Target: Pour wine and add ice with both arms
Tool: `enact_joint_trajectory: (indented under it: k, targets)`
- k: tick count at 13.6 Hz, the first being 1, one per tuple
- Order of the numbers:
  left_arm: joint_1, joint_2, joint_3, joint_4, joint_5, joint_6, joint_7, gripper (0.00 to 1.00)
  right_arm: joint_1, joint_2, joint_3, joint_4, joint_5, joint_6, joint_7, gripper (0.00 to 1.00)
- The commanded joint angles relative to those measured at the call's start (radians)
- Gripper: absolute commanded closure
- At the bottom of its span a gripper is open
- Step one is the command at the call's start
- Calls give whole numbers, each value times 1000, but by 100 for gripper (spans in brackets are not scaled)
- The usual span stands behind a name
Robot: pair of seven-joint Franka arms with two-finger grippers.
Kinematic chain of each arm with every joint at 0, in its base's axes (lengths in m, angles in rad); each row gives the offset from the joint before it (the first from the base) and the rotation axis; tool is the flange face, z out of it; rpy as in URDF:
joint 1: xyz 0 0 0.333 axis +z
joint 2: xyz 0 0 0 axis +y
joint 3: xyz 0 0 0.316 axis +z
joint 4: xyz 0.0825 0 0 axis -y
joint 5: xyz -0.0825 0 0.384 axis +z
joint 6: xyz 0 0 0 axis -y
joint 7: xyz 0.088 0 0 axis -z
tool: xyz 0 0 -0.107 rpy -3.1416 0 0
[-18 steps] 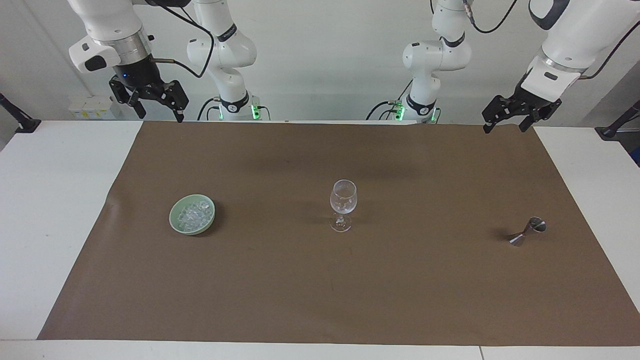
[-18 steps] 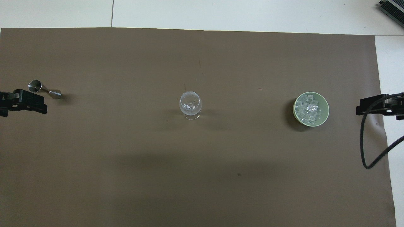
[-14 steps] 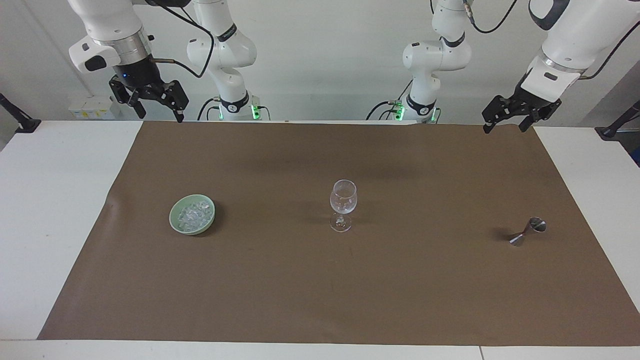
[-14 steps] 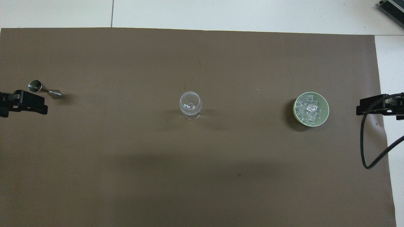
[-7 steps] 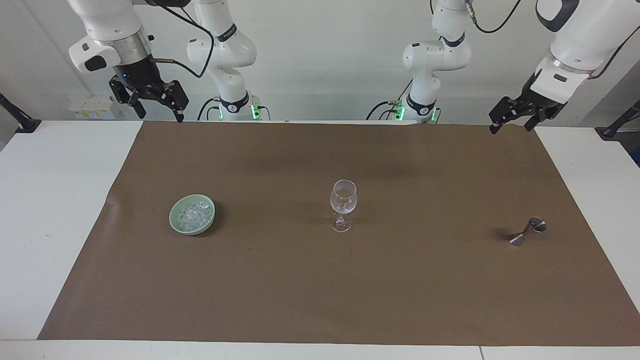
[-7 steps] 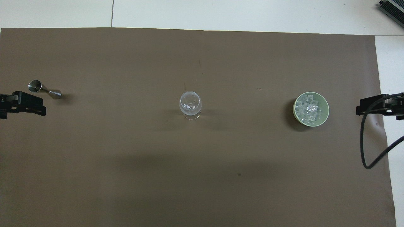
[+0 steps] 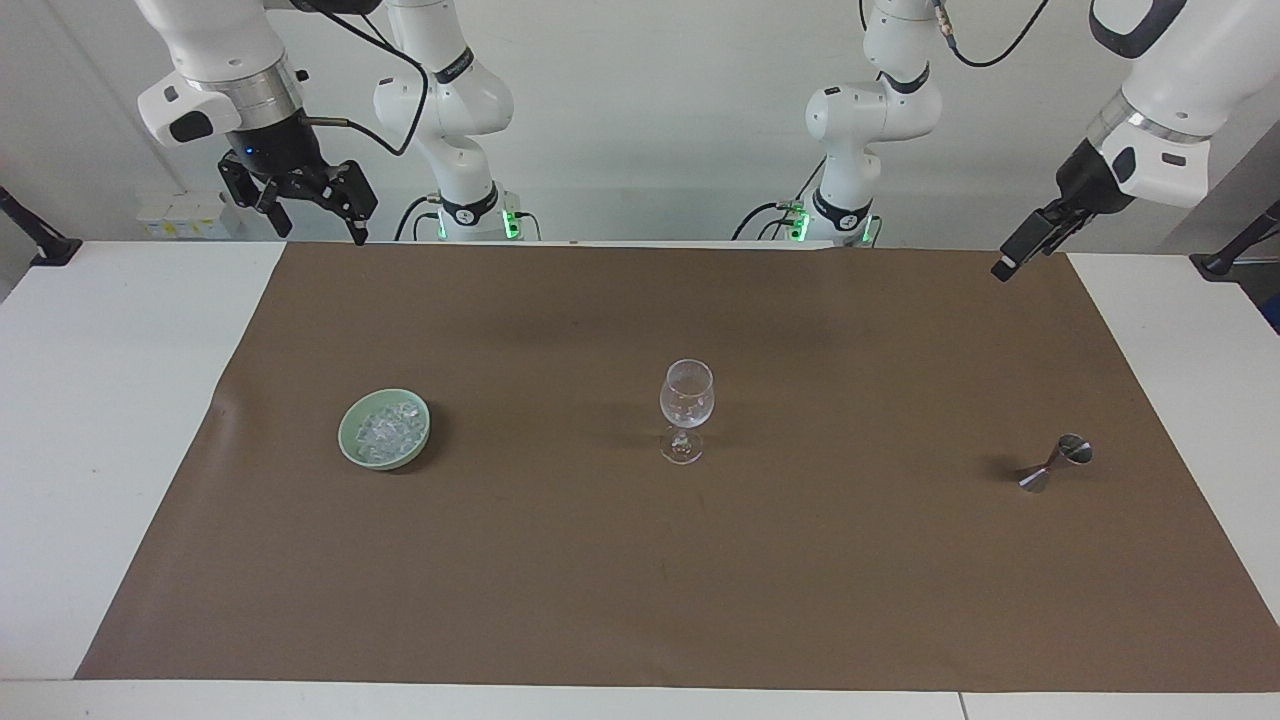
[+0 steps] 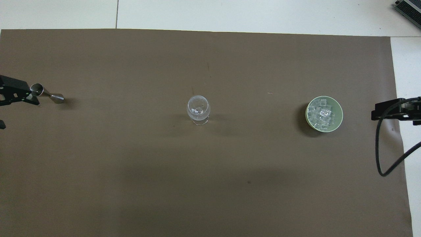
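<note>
the ice (image 7: 388, 428) sits in a green bowl (image 7: 352, 447) on the brown mat toward my right arm's end of the bench. my right gripper (image 7: 312, 207) and my left gripper (image 7: 1018, 252) hang empty in the air, fingers spread open.

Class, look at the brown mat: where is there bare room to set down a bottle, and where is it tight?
Bare mat lies between the bowl of ice and the wine glass, between the glass and the steel jigger, and all along the edge farthest from the robots. It is tight only beside those three things. Left gripper and right gripper hang open over the mat's robot-side corners.
</note>
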Motion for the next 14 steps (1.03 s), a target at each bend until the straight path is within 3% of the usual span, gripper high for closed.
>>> enact_joint_trajectory:
  k: [1,5,11,14]
  targets:
    - [42,-29,-6,-44,-34,49,-105,0,4,-13,-2,-10,3,-10,-6,0]
    - [136,-38,-6,-78,-121,106,-235,0,4,-13,-2,-12,3,-10,-6,0]
    - [286,-141,-6,-318,-310,330,-377,0,4,-13,-2,-10,3,-10,-6,0]
    - [328,-144,-6,-368,-364,356,-414,0,4,-13,-2,-10,3,-10,-6,0]
